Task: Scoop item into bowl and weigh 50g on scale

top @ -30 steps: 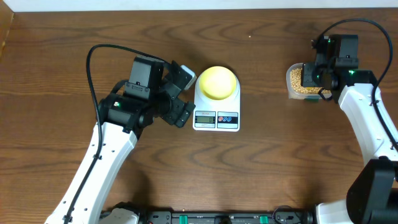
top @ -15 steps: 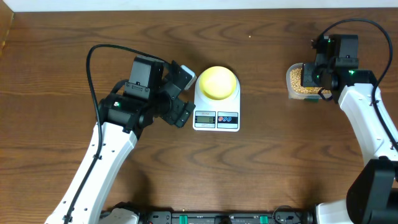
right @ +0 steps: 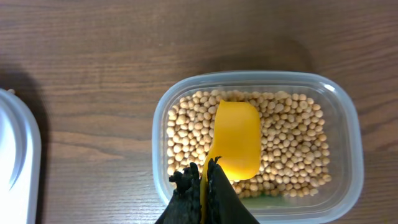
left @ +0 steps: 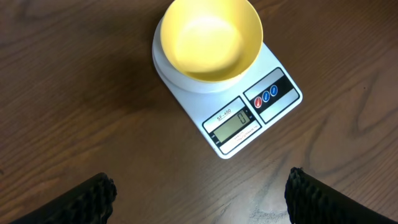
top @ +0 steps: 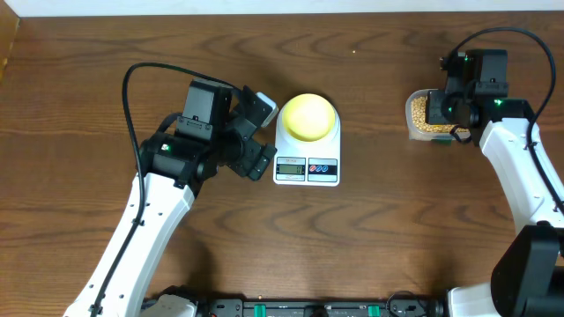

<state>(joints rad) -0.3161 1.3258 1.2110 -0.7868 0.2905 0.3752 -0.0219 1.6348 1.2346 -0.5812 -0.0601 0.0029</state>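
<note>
The pale yellow bowl [top: 307, 116] [left: 210, 38] sits empty on the white scale [top: 307, 167] [left: 255, 118] at the table's middle. Beige beans [right: 292, 137] [top: 421, 115] fill a clear plastic tub [right: 163, 115] [top: 411, 117] at the right. My right gripper [right: 203, 174] [top: 457, 110] is shut on the handle of a bright yellow scoop [right: 237, 139], whose empty bowl rests over the beans. The left gripper [left: 199, 186] [top: 260, 132] hovers open just left of the scale, nothing between its fingers [left: 93, 198].
Dark wood table [top: 379, 229] all around. The scale's display [left: 232, 126] and buttons [left: 266, 96] face the near edge. A strip of white wall runs along the far edge.
</note>
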